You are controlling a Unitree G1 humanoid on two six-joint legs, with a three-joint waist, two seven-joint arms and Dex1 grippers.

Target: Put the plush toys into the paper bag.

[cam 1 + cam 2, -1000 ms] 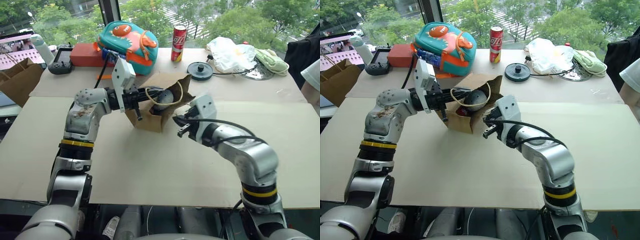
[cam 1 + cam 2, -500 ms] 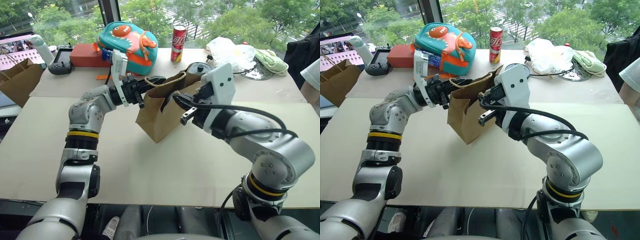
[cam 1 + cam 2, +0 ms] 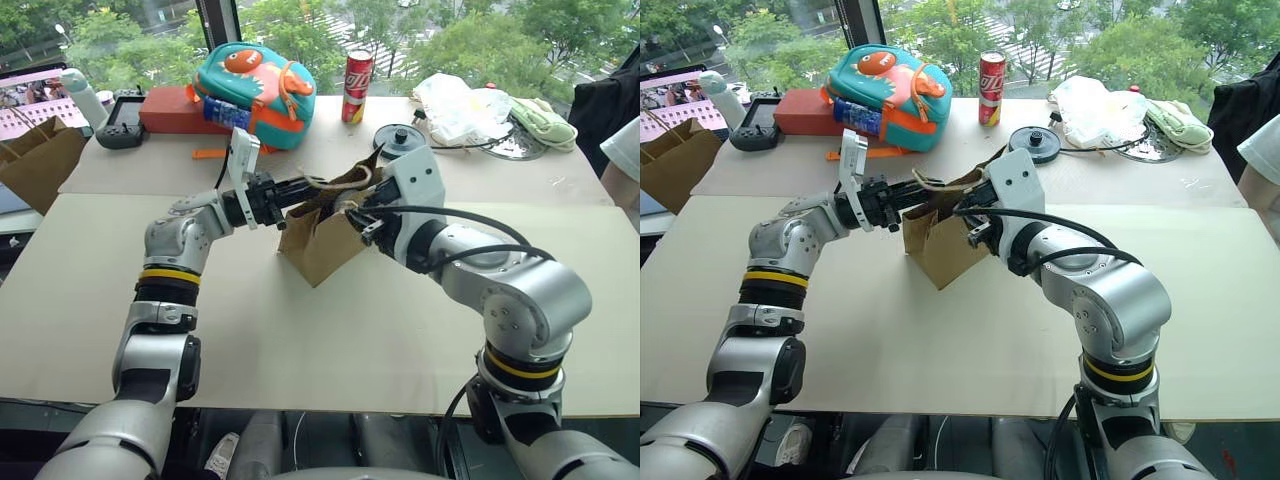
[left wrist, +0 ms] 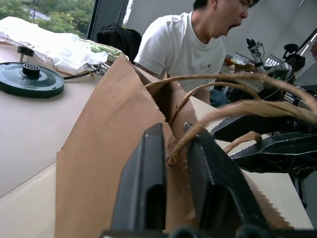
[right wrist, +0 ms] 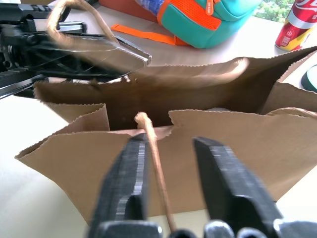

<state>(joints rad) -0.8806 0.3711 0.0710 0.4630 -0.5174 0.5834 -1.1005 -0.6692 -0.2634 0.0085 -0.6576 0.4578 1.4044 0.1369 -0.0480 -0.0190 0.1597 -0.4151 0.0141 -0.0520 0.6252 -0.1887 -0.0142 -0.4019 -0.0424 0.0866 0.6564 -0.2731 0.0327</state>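
The brown paper bag (image 3: 318, 238) stands slightly tilted on the table, mouth up, with its beige cord handles (image 3: 340, 181) loose at the top. My left gripper (image 3: 308, 188) reaches in level at the bag's left rim. In the left wrist view its fingers (image 4: 148, 163) stand a little apart, open, with the paper rim and one cord loop between them. My right gripper (image 3: 358, 218) is at the bag's near right rim, open, and a cord (image 5: 154, 148) runs between its fingers. The plush toys are hidden but for a bit of a grey one; the bag's inside is dark.
Behind the bag sit a teal and orange backpack (image 3: 255, 80), a red can (image 3: 358, 85), a red box (image 3: 175, 108), a black disc (image 3: 400, 140) and a white plastic bag (image 3: 460, 105). A darker brown bag (image 3: 35, 160) stands far left. A person (image 4: 183, 44) sits at the right.
The bag already stood mouth up with a grey toy in its mouth; the left gripper went down a little and the right one went up. Both grippers' fingers have since parted.
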